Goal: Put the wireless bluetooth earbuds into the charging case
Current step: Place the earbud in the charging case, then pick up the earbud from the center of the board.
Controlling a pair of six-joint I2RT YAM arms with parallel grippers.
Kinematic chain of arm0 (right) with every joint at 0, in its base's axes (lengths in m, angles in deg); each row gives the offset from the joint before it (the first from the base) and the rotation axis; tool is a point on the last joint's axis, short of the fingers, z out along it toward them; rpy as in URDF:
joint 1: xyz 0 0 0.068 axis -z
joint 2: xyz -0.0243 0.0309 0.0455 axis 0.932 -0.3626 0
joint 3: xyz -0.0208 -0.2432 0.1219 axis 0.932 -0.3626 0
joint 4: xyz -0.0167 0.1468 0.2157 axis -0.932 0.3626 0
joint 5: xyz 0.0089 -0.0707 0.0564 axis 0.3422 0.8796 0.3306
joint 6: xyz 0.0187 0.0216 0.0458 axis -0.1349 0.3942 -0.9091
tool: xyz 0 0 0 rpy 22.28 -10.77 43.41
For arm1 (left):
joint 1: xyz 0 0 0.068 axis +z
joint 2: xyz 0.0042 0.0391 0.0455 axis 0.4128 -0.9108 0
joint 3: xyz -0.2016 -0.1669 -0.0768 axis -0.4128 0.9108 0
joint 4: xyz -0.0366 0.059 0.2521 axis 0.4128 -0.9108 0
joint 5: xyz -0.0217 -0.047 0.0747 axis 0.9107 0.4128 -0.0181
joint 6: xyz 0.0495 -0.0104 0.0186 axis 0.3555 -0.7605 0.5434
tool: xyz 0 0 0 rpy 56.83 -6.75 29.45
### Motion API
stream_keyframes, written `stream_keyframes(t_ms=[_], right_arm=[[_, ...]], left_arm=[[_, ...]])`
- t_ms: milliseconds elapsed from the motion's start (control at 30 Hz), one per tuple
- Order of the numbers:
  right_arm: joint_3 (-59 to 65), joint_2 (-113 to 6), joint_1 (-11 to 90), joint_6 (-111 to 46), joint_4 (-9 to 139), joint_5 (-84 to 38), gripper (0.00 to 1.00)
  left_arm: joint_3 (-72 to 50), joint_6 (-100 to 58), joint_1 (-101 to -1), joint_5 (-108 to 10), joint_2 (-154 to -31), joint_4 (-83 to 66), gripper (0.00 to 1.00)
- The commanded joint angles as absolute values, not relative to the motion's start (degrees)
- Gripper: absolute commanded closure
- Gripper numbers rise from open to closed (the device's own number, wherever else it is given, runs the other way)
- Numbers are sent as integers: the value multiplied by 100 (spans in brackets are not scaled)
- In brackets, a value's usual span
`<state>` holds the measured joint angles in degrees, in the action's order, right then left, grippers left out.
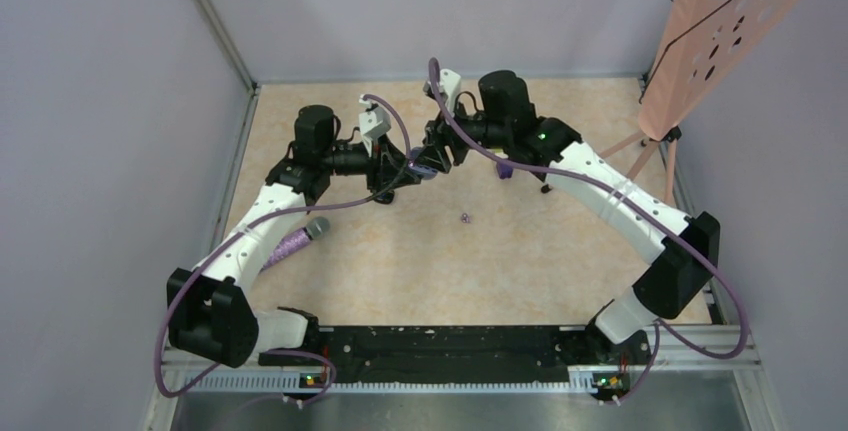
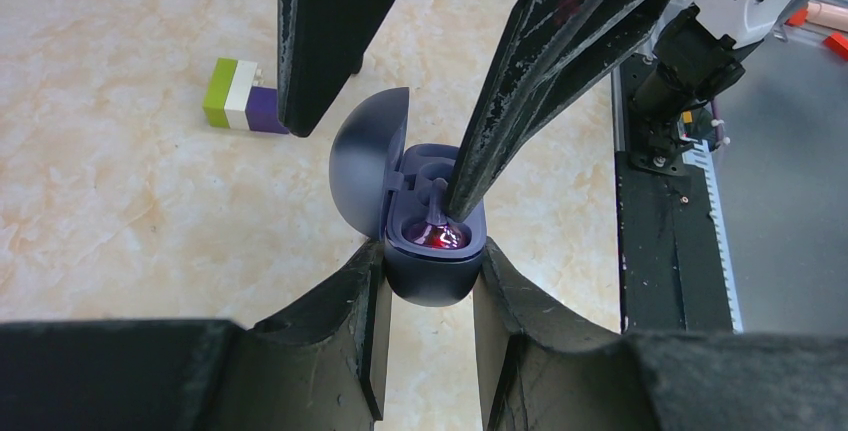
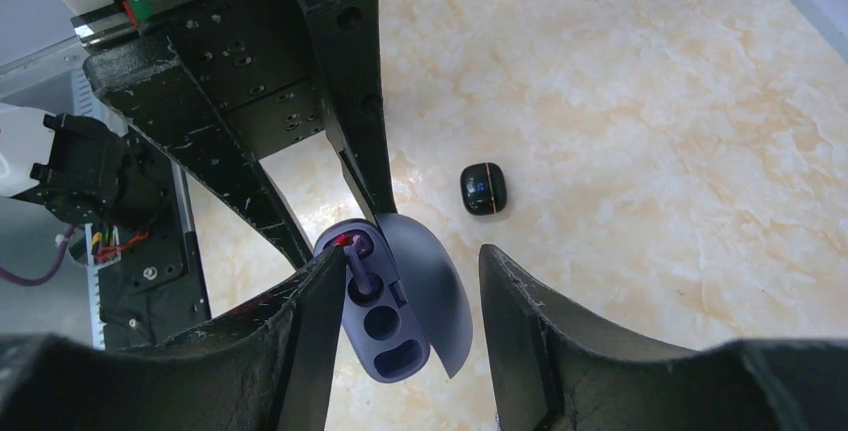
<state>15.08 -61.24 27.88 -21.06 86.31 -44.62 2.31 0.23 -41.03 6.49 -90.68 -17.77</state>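
My left gripper [image 2: 432,263] is shut on the dark blue charging case [image 2: 432,271] and holds it above the table with its lid [image 2: 365,156] swung open. A purple earbud [image 2: 440,237] with a stem sits in one socket and glows red. My right gripper [image 3: 412,256] is open over the case, and one of its fingertips [image 2: 458,201] rests on that earbud. The other sockets [image 3: 385,323] are empty. A small black charging case [image 3: 484,190] lies on the table beyond the case. A tiny purple earbud [image 1: 464,217] lies on the table nearer the arms' bases.
A green, white and purple block [image 2: 240,96] sits on the table beside the case. A purple-handled thing with a grey head [image 1: 298,239] lies under the left arm. A pink perforated board on a stand [image 1: 725,31] is at the back right.
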Motion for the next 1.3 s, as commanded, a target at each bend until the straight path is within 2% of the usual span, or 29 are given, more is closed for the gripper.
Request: stream_keyframes(t_ms=[0, 267, 400, 600, 700, 900, 1100, 1200, 1267], right_arm=[[1943, -6241, 2761, -2148, 8529, -4586, 49], [2054, -5631, 3060, -2132, 8602, -5028, 48], [1834, -5414, 3287, -1963, 9107, -4770, 50], [292, -4968, 3552, -1087, 9351, -3930, 63], [-84, -5145, 3568, -1430, 9397, -3587, 68], [-903, -5420, 3561, -1612, 9109, -3828, 76], [-1901, -5334, 3561, -1214, 8084, -3774, 76], [-1872, -5496, 3556, -917, 8099, -3748, 75], [-1746, -5543, 3565, -140, 8273, -3818, 75]], left_arm=[[67, 134, -4134, 762, -9066, -1570, 100], [115, -8, -4081, 465, -9064, -1576, 100], [291, -756, -3913, 252, -8985, -1167, 100], [605, -1545, -3617, -134, -8743, -816, 100], [730, -1819, -3449, -312, -8641, -712, 100], [798, -1860, -3259, -449, -8488, -821, 100], [868, -1953, -3225, -531, -8376, -684, 100], [880, -1959, -3174, -532, -8333, -679, 100], [875, -1957, -3137, -517, -8306, -702, 100]])
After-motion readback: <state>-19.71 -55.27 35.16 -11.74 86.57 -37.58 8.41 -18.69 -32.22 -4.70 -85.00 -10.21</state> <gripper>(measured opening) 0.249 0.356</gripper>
